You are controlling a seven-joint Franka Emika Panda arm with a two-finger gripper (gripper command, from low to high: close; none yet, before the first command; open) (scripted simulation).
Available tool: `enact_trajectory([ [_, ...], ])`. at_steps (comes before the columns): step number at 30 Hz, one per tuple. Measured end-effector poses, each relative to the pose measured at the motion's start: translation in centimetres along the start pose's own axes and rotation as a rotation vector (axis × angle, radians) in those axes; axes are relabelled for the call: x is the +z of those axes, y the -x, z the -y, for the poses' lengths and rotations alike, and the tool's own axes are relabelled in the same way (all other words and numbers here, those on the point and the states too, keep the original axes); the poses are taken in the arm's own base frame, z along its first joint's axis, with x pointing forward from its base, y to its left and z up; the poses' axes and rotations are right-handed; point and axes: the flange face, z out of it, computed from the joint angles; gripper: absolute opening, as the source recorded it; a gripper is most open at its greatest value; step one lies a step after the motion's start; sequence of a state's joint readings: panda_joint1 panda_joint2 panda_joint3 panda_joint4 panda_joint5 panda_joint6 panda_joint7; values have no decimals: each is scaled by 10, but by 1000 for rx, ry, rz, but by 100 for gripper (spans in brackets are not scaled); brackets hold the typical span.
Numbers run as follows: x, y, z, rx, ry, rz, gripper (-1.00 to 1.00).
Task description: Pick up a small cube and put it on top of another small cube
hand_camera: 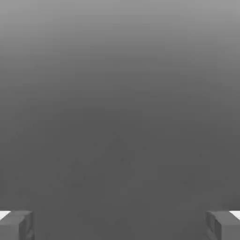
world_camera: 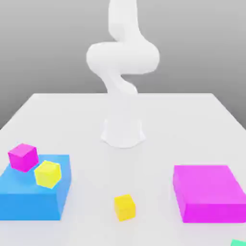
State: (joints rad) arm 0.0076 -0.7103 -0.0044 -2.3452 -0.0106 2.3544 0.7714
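Two hand fingertips (hand_camera: 16,225) spread wide; yellow cube (world_camera: 124,207) lies on table (world_camera: 158,120).

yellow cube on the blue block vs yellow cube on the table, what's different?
The yellow cube on the blue block sits raised, tilted, beside the small magenta cube. The yellow cube on the table rests lower and alone, further to the exterior view's right. Both look alike in size, but the one on the table is a more orange yellow.

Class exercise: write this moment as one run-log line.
gripper: open, holding nothing | magenta cube and yellow cube: on blue block | second yellow cube: on table | stacking: not done
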Motion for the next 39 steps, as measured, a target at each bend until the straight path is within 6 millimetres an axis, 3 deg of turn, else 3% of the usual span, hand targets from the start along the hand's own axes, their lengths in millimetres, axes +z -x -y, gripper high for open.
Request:
enact_trajectory([
  [4,97,19,-17,-64,93,99,0],
  [9,199,59,-54,-139,195,227,0],
  [14,281,114,-105,-212,285,364,0],
  [18,330,166,-153,-269,348,480,0],
  [22,363,217,-201,-314,397,585,0],
  [27,400,245,-227,-319,403,599,0],
  [28,407,250,-232,-319,404,599,-100],
  [35,409,251,-234,-319,404,600,-100],
  [39,385,235,-218,-319,404,600,-100],
])
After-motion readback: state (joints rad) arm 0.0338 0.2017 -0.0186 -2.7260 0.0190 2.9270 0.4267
